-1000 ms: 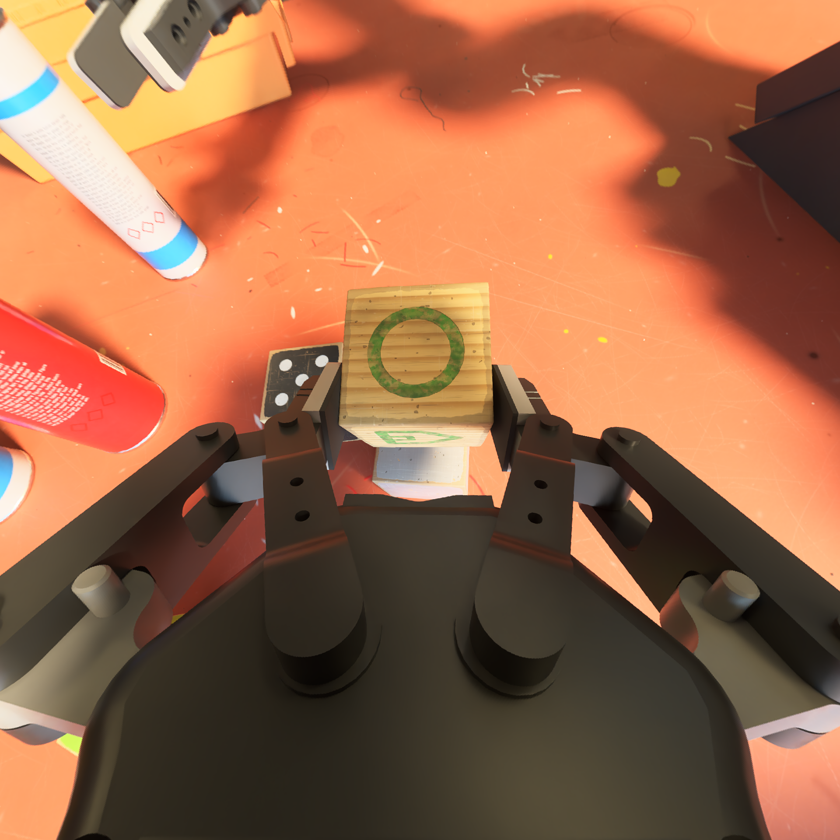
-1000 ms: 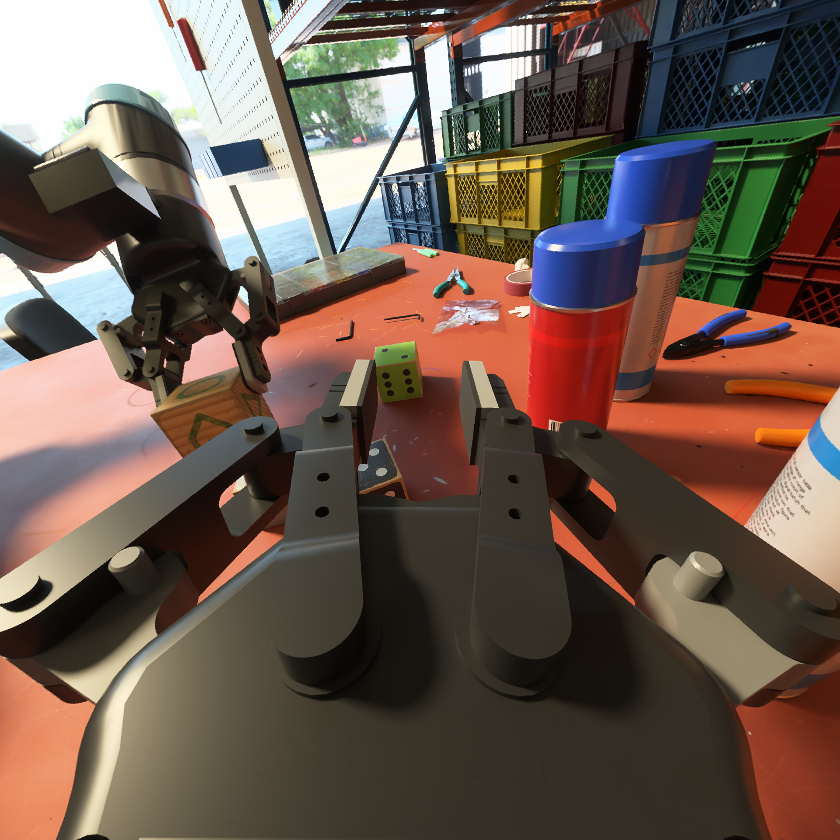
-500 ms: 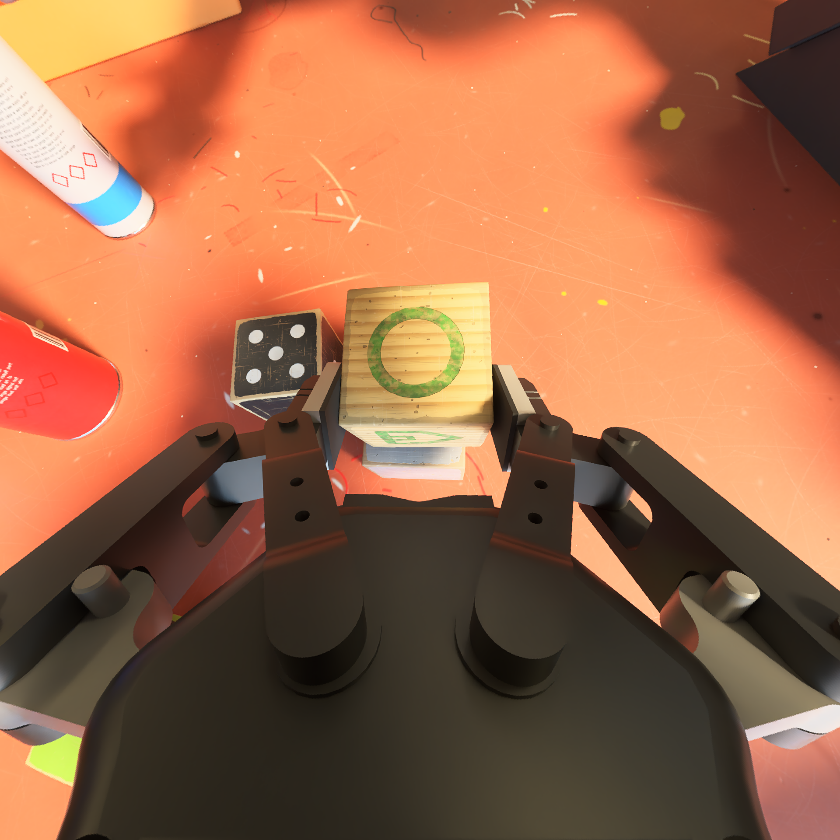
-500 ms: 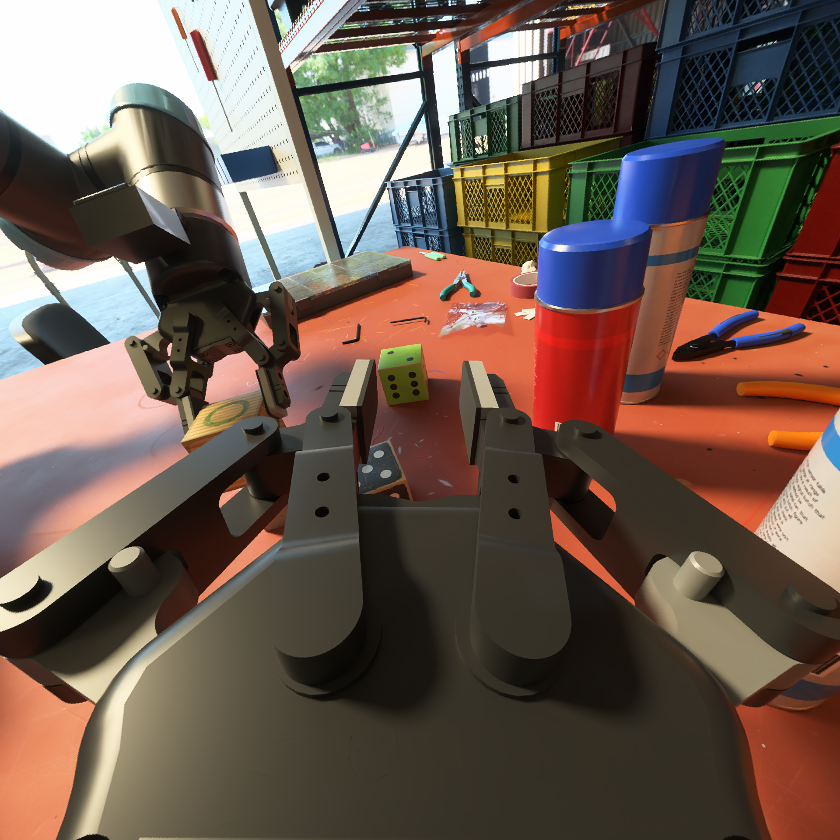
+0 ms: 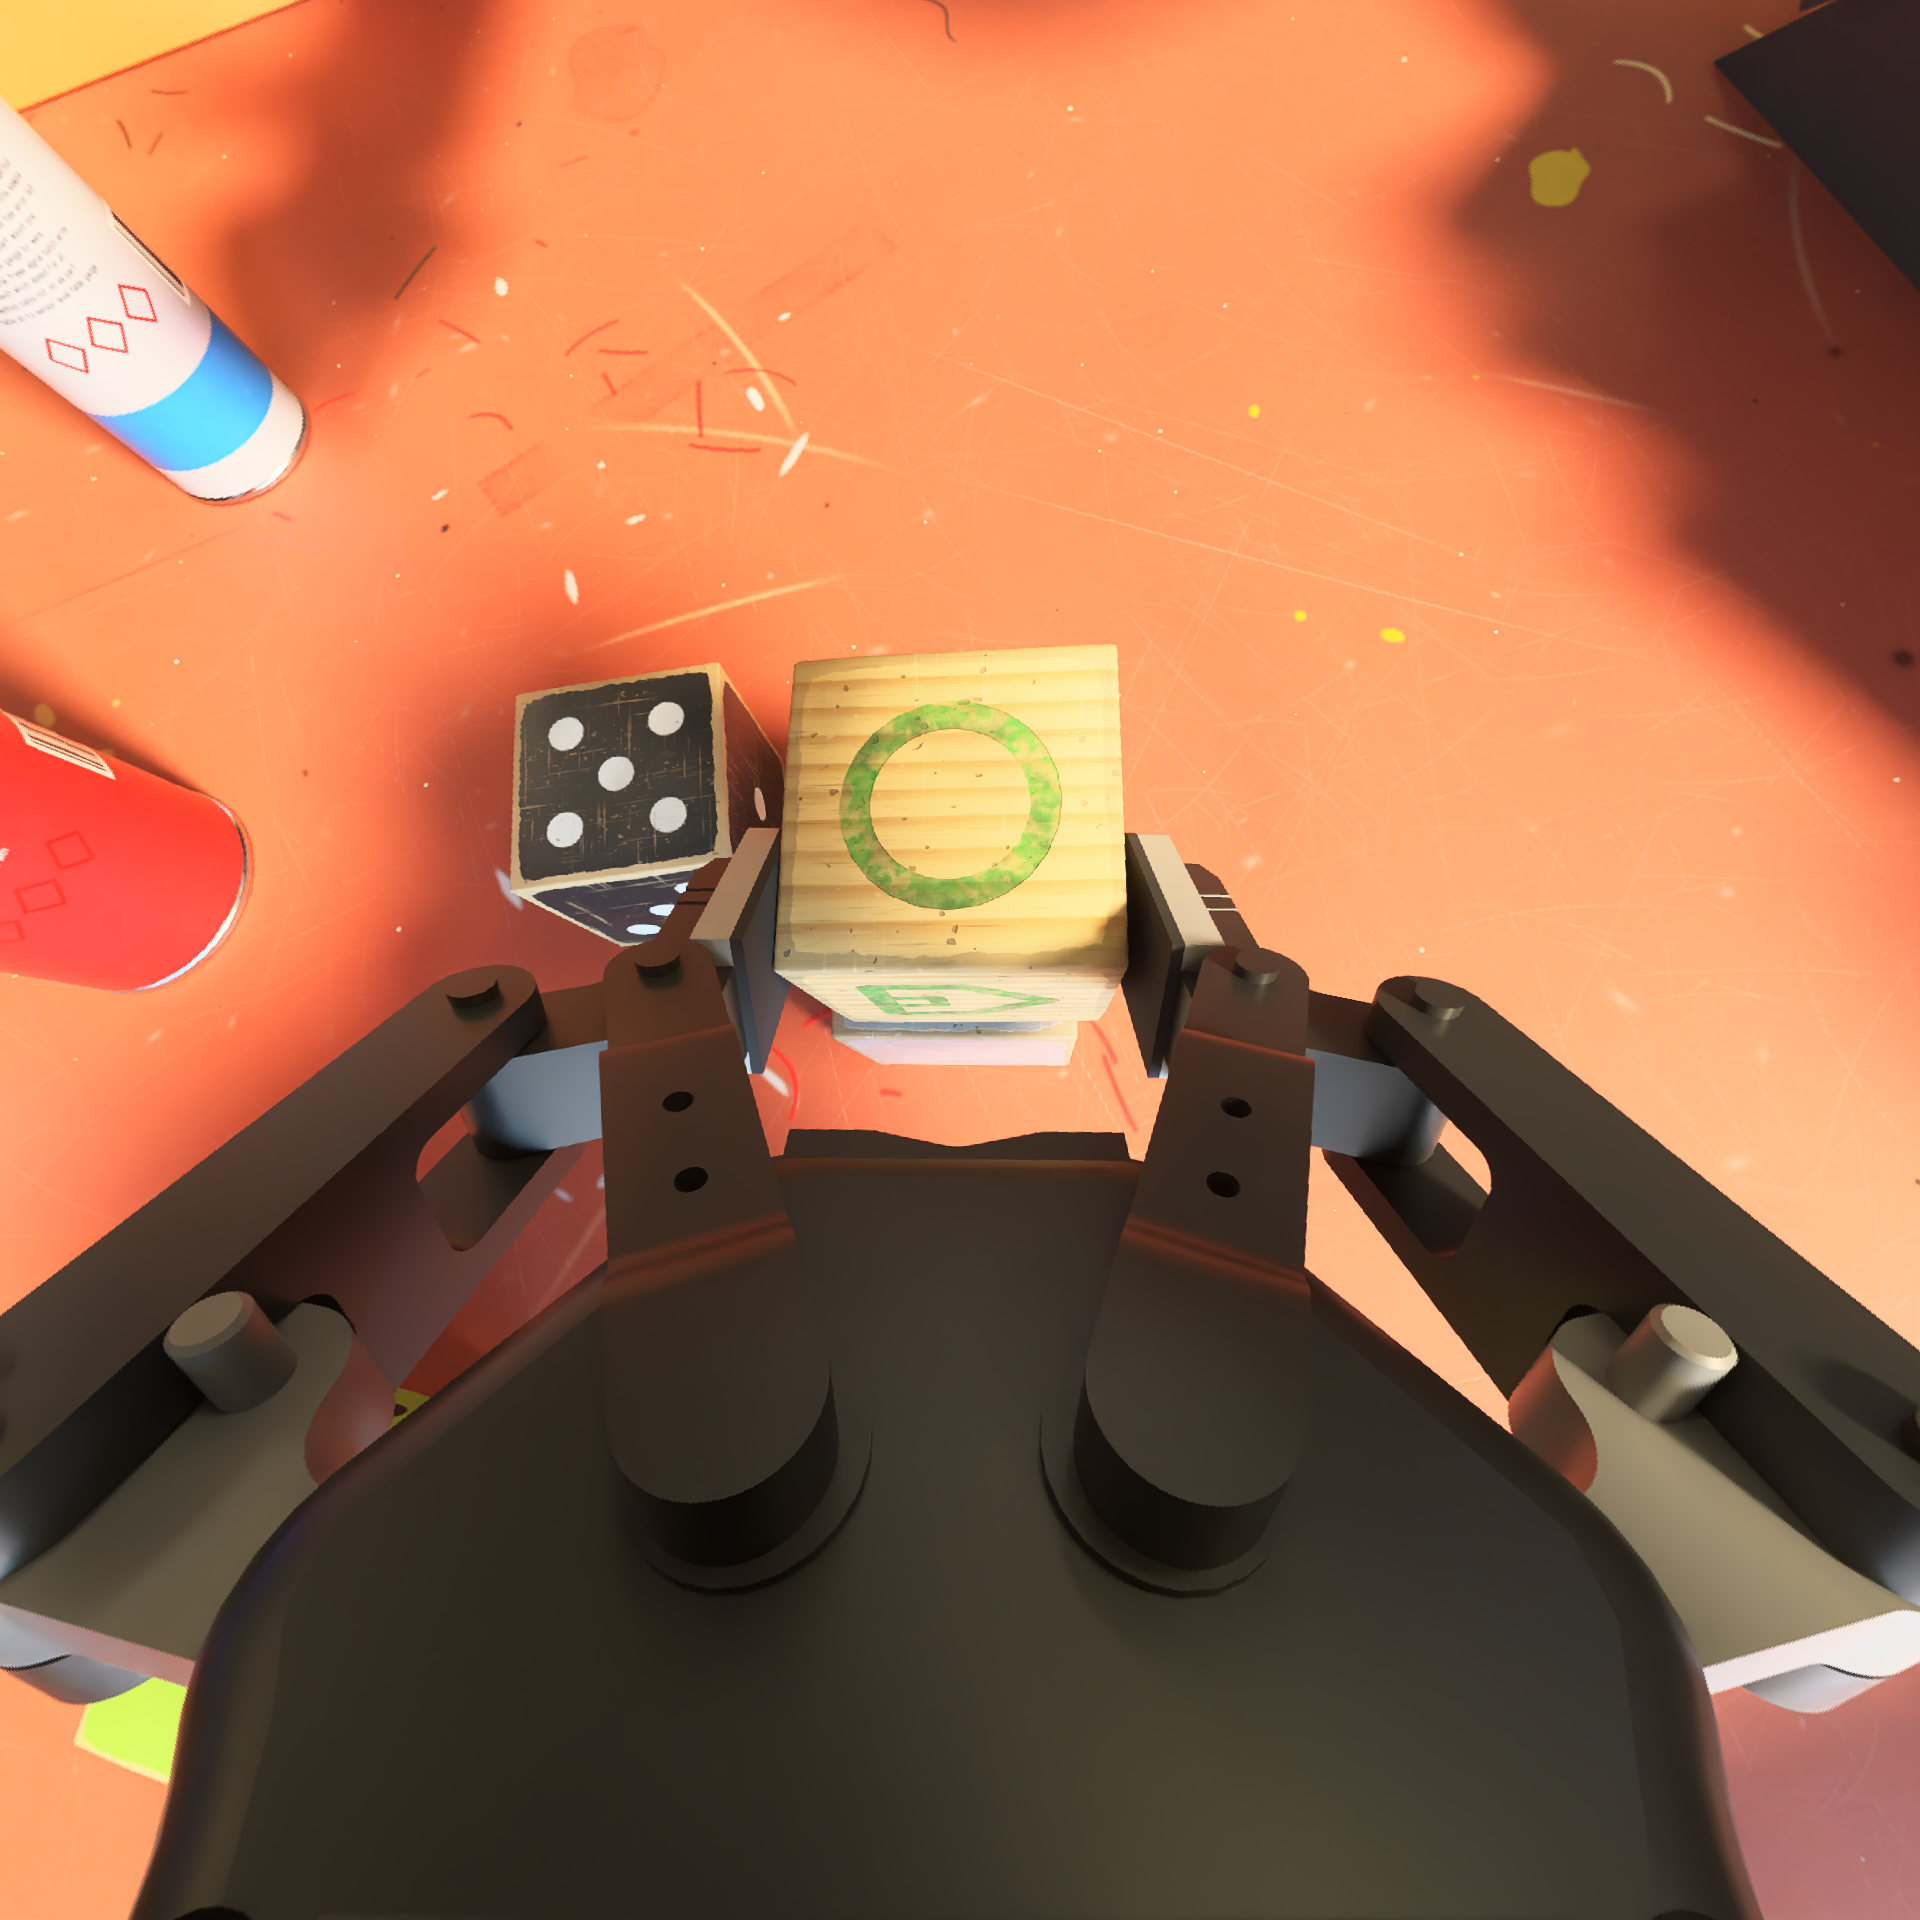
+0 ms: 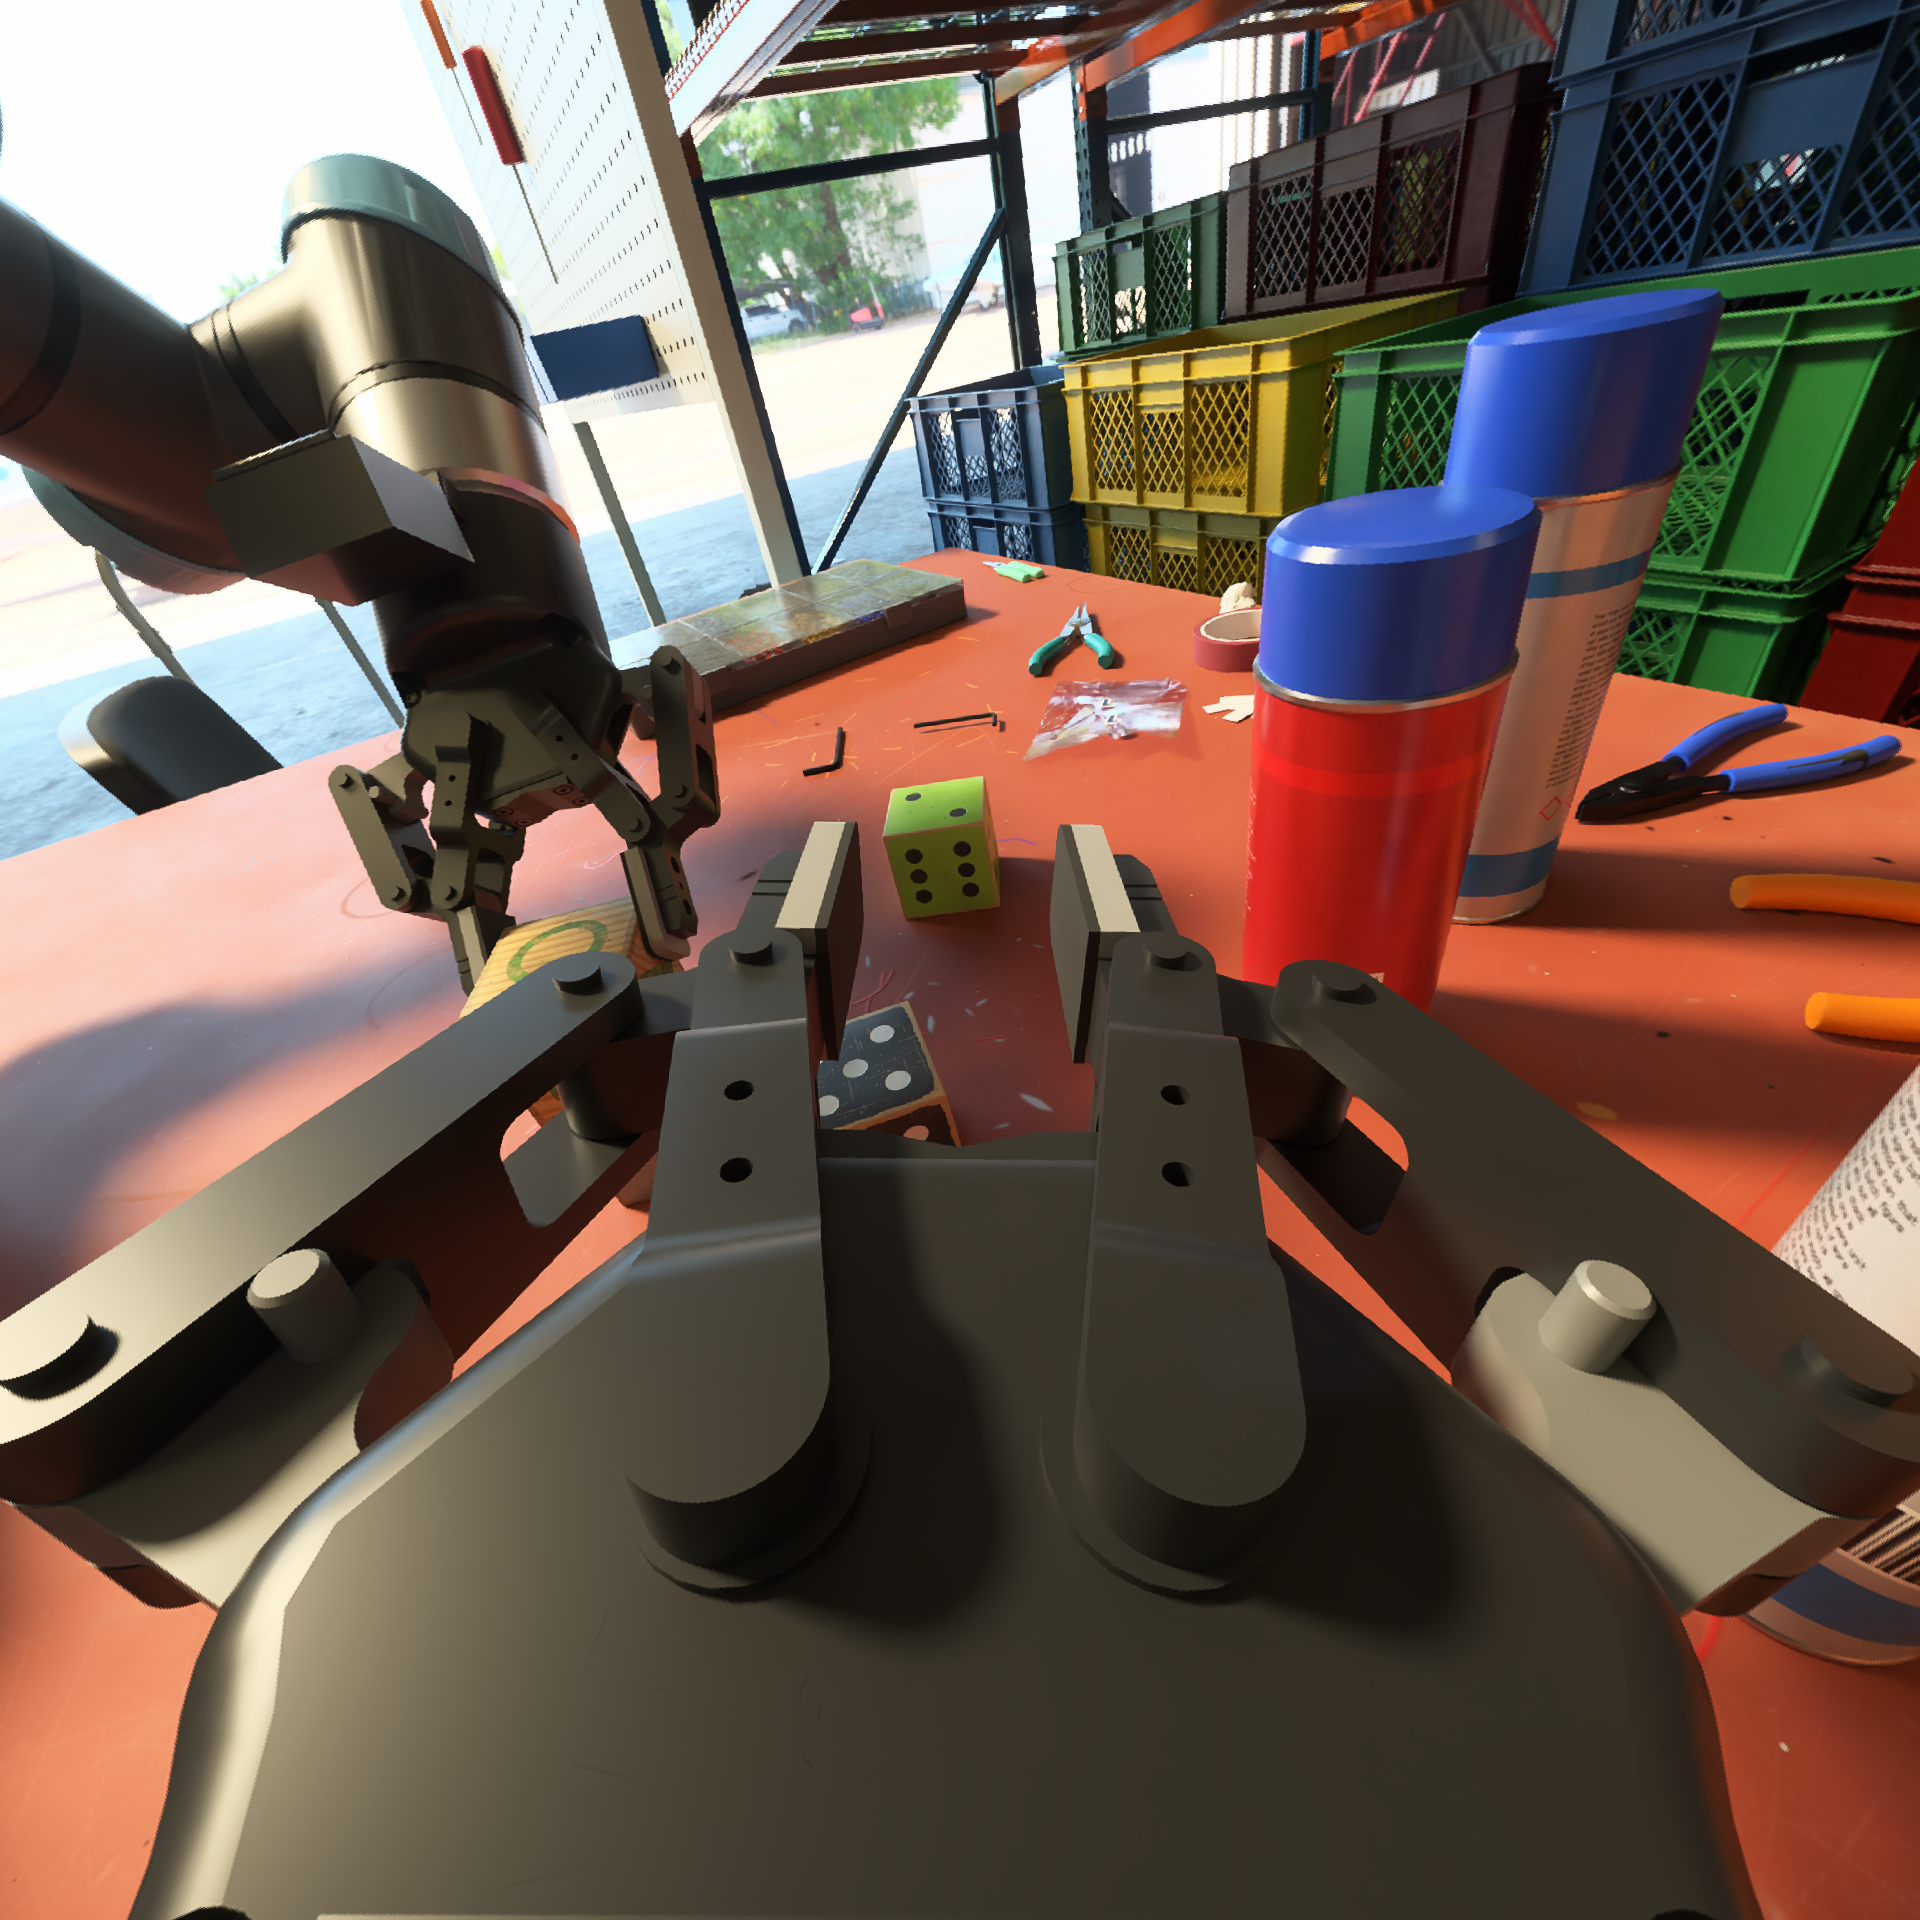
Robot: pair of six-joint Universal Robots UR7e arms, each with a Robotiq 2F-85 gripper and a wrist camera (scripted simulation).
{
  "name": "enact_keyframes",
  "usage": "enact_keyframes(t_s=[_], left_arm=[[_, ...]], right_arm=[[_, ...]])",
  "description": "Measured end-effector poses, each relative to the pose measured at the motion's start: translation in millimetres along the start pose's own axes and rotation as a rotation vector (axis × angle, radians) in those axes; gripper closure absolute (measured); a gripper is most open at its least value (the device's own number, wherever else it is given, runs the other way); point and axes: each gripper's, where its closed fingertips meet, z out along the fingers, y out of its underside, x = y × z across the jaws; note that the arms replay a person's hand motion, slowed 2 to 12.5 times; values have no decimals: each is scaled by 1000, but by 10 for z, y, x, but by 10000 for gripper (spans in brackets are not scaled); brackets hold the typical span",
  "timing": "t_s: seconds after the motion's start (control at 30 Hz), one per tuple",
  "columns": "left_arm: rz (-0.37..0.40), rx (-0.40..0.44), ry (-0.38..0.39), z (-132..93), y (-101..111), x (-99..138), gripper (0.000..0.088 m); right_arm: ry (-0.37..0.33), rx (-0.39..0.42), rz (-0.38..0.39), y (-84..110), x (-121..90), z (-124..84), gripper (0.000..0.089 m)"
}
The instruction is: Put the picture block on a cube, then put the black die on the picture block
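Note:
The wooden picture block [image 5: 951, 810] with a green ring on top is held between the fingers of my left gripper [image 5: 951, 914]. It is directly over a white cube [image 5: 951, 1044], of which only a thin front edge shows; I cannot tell whether they touch. The black die [image 5: 618, 790] stands on the table right beside the left finger, five pips up. In the right wrist view the left gripper [image 6: 569, 951] holds the block [image 6: 551, 940] low over the table. My right gripper [image 6: 956, 862] is open and empty, off to the side of the black die [image 6: 873, 1070].
A lime-green die [image 6: 940, 847] stands beyond the right fingers. A red spray can [image 6: 1371, 779] and a white one [image 6: 1558, 675] stand at the right, another white can [image 6: 1860, 1247] nearer. Pliers [image 6: 1745, 769] and orange pieces [image 6: 1829, 894] lie far right. Cans [image 5: 135, 343] lean in left of the block.
My left gripper has come down with the picture block, closer to the white cube and the table. The black die now shows fully beside it. The right gripper has barely moved.

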Motion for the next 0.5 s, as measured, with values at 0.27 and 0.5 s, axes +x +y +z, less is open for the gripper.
enact_keyframes(t_s=[0.27, 0.5], left_arm=[[-2, 10, 7, -5, -10, -9, 345], [-9, 9, 13, -10, 7, -16, 345]], right_arm=[[-14, -15, -2, 22, -23, 22, 559], [-21, -20, -5, 24, -35, 38, 559]])
